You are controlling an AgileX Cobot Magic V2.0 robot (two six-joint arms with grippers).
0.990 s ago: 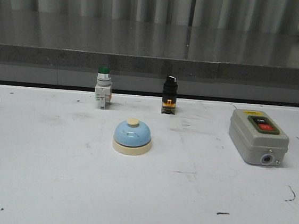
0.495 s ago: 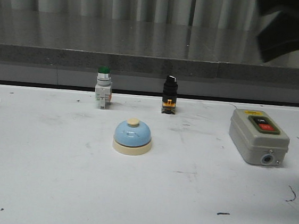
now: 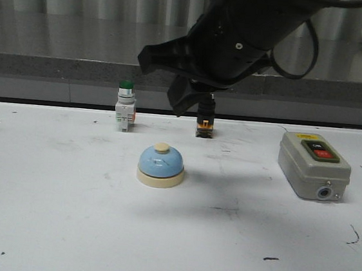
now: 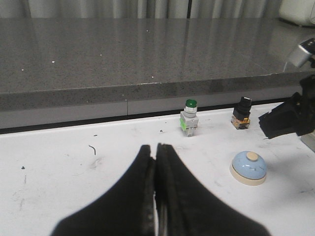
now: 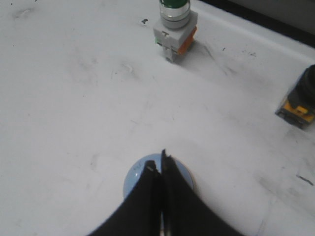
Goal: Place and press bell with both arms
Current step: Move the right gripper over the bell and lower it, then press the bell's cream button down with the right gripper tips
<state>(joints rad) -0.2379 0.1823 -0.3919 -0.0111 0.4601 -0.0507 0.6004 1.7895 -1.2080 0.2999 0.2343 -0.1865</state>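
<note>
The light-blue bell (image 3: 160, 166) with cream base and button sits on the white table (image 3: 61, 226), left of centre. My right arm reaches in from the upper right. Its gripper (image 3: 179, 106) hangs in the air above and slightly behind the bell, apart from it. In the right wrist view the shut fingertips (image 5: 160, 160) point down over the bell (image 5: 140, 174) and hide its button. My left gripper (image 4: 155, 147) is shut and empty, high over the table to the left of the bell (image 4: 249, 167); it is out of the front view.
A green-capped push button (image 3: 124, 105) and a black selector switch (image 3: 203, 123) stand behind the bell. A grey switch box (image 3: 312, 165) with red and black buttons sits at the right. A grey stone ledge (image 3: 78, 66) runs along the table's back edge.
My right arm has swept in from the upper right and now hangs over the bell. The bell and the other things have not moved.
</note>
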